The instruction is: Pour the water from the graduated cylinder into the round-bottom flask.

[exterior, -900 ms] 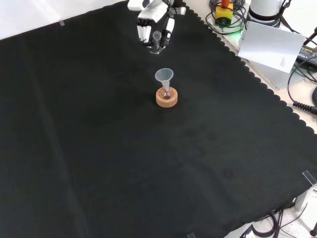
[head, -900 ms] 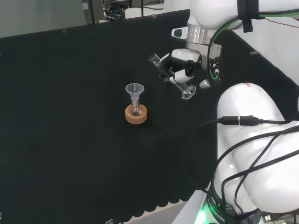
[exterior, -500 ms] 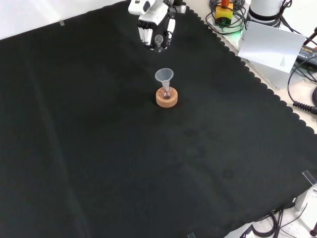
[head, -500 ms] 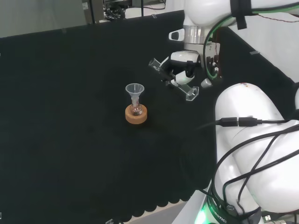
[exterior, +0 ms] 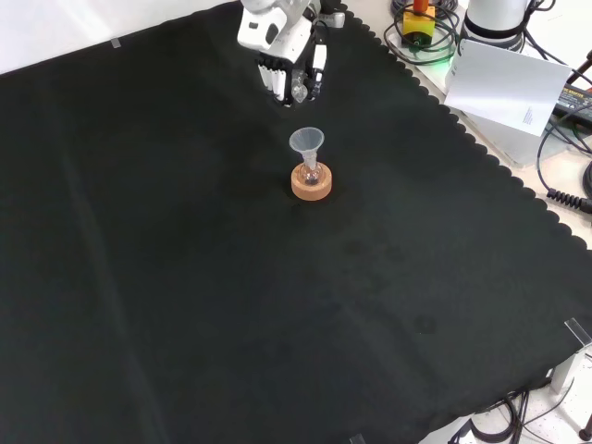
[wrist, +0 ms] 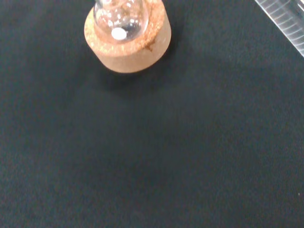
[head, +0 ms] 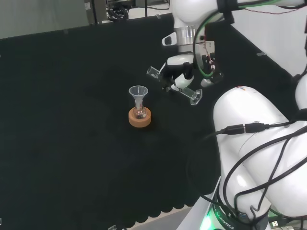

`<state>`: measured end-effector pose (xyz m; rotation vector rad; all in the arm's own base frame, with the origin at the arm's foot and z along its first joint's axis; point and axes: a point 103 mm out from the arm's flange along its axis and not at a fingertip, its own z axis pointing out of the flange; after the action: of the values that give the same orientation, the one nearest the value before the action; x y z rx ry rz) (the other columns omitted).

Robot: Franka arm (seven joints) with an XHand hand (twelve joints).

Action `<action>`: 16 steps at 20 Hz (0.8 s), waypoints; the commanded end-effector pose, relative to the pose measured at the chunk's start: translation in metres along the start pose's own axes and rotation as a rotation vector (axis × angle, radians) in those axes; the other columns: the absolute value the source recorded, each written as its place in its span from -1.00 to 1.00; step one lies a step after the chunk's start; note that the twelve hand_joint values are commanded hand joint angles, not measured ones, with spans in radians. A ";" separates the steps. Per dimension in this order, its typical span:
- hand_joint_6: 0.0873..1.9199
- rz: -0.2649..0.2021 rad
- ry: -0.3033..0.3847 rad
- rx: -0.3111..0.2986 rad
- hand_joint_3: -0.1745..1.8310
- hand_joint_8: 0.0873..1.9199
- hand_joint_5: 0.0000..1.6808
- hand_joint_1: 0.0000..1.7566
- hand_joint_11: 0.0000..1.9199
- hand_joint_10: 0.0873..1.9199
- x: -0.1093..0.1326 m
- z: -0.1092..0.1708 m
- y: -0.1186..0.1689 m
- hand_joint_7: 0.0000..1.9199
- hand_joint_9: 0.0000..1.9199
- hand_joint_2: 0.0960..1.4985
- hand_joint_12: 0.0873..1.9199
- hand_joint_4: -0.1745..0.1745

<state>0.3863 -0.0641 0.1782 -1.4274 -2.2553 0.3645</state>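
Observation:
A small clear round-bottom flask (head: 139, 113) sits in a cork ring stand (head: 139, 119) with a clear funnel (head: 138, 92) in its neck. In the front view the flask (exterior: 311, 173), its stand (exterior: 312, 184) and the funnel (exterior: 307, 141) stand at mid-cloth. The hand (head: 179, 75) is shut on a clear graduated cylinder (head: 173, 82), tilted nearly flat, its open mouth toward the funnel and its foot to the right in the head view. In the front view the hand (exterior: 289, 57) holds the cylinder (exterior: 299, 88) just beyond the funnel. The wrist view has the flask (wrist: 119, 19), the cork ring (wrist: 137, 50) and a length of the cylinder (wrist: 287, 23).
Black cloth (exterior: 231, 305) covers the bench, with a scalloped edge at the right of the front view. A white box (exterior: 509, 85) and cables (exterior: 421, 37) lie off the cloth at the upper right. The arm's white links (head: 259, 143) stand at the right of the head view.
The hand has turned almost in place and tipped the cylinder flatter. Flask, funnel and stand have stayed put.

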 end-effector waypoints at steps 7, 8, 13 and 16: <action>0.19 0.066 -0.069 0.179 -0.83 0.20 0.01 0.40 0.16 -0.92 -0.003 -0.003 -0.004 -0.09 0.36 0.54 -0.13 -1.00; 0.19 0.068 -0.077 0.186 -0.83 0.20 0.01 0.40 0.16 -0.92 -0.002 -0.004 -0.004 -0.09 0.37 0.54 -0.13 -1.00; 0.17 0.076 -0.106 0.221 -0.83 0.18 0.02 0.41 0.17 -0.92 0.003 -0.004 -0.002 -0.07 0.38 0.53 -0.14 -1.00; 0.17 0.084 -0.121 0.247 -0.83 0.17 0.02 0.41 0.17 -0.92 0.006 -0.005 0.001 -0.07 0.39 0.53 -0.14 -1.00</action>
<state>0.3865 -0.0602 0.1828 -1.3999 -2.1762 0.6834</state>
